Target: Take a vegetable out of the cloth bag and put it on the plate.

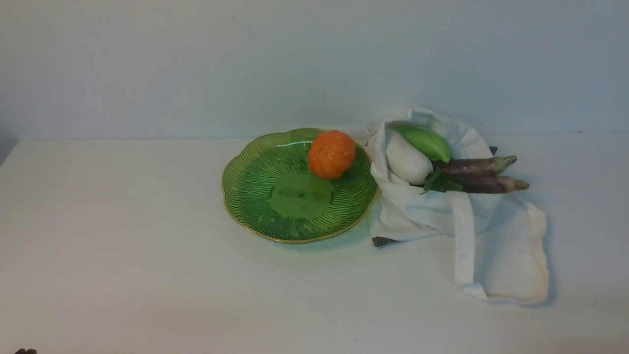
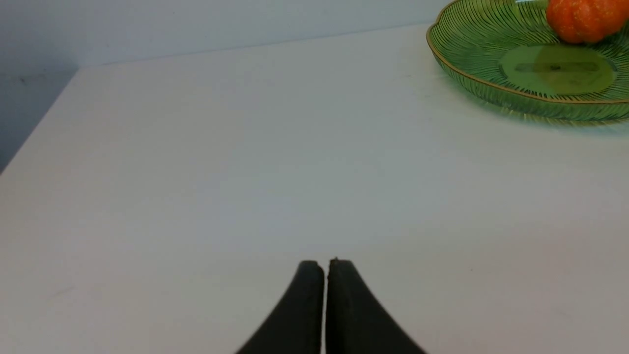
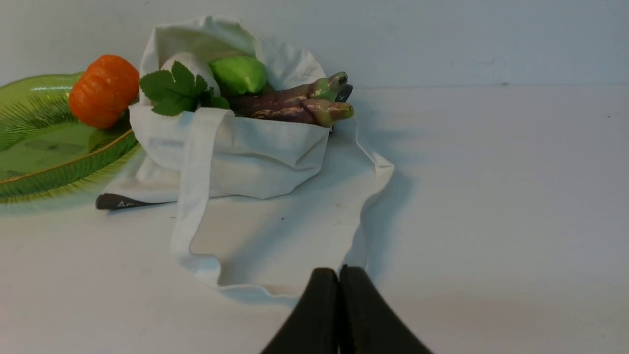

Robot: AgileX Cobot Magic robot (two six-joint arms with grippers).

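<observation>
From the front, the pumpkin (image 1: 331, 154) sits on the plate's (image 1: 255, 216) far right side, beside the bag (image 1: 417, 216), which holds a white vegetable (image 1: 407, 161), a green one (image 1: 427, 141) and two eggplants (image 1: 484, 175). At the left wrist, the left pincer (image 2: 325, 268) is closed and empty over the bare bench (image 2: 245, 172). At the right wrist, the right pincer (image 3: 339, 275) is closed, empty, near the bag's strap (image 3: 194, 196).

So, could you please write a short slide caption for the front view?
Orange pumpkin resting on the green glass plate, beside the white cloth bag still holding a white vegetable and two purple eggplants.
</observation>
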